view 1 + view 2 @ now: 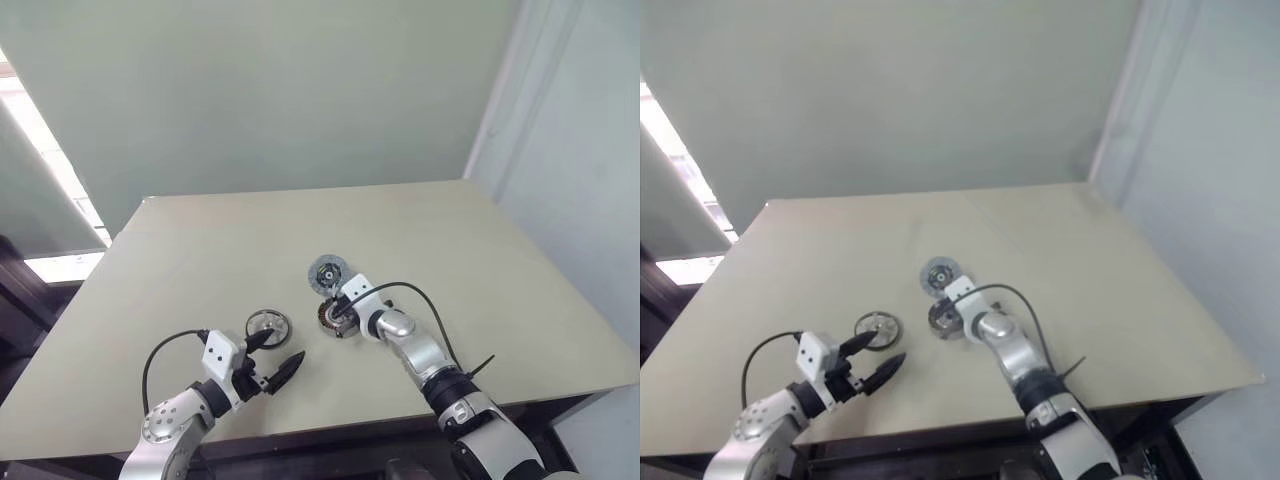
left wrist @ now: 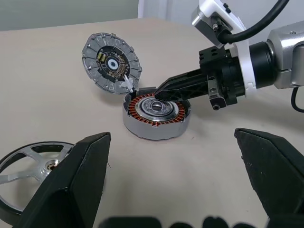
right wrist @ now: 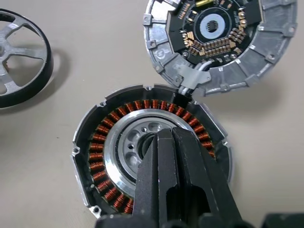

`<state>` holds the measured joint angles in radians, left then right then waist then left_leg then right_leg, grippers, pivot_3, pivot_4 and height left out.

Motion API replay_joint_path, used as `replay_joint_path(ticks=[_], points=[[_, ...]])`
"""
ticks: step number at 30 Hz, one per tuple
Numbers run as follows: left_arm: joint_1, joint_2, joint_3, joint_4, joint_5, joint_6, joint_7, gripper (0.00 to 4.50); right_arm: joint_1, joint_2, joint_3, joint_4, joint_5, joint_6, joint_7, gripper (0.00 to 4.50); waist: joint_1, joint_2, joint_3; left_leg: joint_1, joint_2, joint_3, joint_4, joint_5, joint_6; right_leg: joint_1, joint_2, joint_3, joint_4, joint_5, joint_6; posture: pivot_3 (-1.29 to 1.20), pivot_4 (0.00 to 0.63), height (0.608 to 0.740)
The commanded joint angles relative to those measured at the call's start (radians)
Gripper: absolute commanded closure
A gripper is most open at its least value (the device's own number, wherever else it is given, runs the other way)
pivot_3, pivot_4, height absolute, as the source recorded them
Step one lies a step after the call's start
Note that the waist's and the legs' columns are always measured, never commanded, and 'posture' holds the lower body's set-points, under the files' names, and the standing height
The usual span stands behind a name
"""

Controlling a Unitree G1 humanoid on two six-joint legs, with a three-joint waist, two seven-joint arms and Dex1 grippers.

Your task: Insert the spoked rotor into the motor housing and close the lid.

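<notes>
Right gripper [image 3: 164, 142] closed, empty, tips over motor housing [image 2: 156, 115] hub. Left gripper [image 1: 278, 356] wide open, empty, near spoked rotor [image 1: 268, 324]. Clear right, then grasp rotor by rim, lower level onto hub.

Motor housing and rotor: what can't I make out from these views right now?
- Motor housing: in the right wrist view the shut right gripper covers its near windings and centre, so contact cannot be told.
- Spoked rotor: cut off by the edge in both wrist views; the left gripper's finger hides part.
- Lid: top cut off in the right wrist view.
</notes>
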<state>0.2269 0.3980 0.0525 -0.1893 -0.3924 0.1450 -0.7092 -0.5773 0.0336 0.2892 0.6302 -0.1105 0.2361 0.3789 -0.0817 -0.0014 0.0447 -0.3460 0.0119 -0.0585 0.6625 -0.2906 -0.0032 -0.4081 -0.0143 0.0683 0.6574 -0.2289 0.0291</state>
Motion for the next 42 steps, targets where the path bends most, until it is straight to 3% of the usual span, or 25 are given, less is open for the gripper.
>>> replay_joint_path(ticks=[1,42], points=[[-0.004,0.006,0.009,-0.041,-0.006,-0.010,-0.002,0.00,-0.032,-0.005,0.004,-0.068,0.001,0.003,0.032,4.47,0.000,0.000,0.000,0.000,0.000,0.000,0.000,0.000,0.000,0.000,0.000,0.000,0.000,0.000,0.000,0.00,0.000,0.740],[0.000,-0.003,0.005,-0.045,-0.003,-0.017,0.004,0.00,-0.082,-0.032,0.065,-0.002,-0.090,0.096,0.045,4.47,0.000,0.000,0.000,0.000,0.000,-0.001,0.000,0.000,0.000,0.000,0.000,-0.001,0.000,0.000,0.000,0.00,0.000,0.740]])
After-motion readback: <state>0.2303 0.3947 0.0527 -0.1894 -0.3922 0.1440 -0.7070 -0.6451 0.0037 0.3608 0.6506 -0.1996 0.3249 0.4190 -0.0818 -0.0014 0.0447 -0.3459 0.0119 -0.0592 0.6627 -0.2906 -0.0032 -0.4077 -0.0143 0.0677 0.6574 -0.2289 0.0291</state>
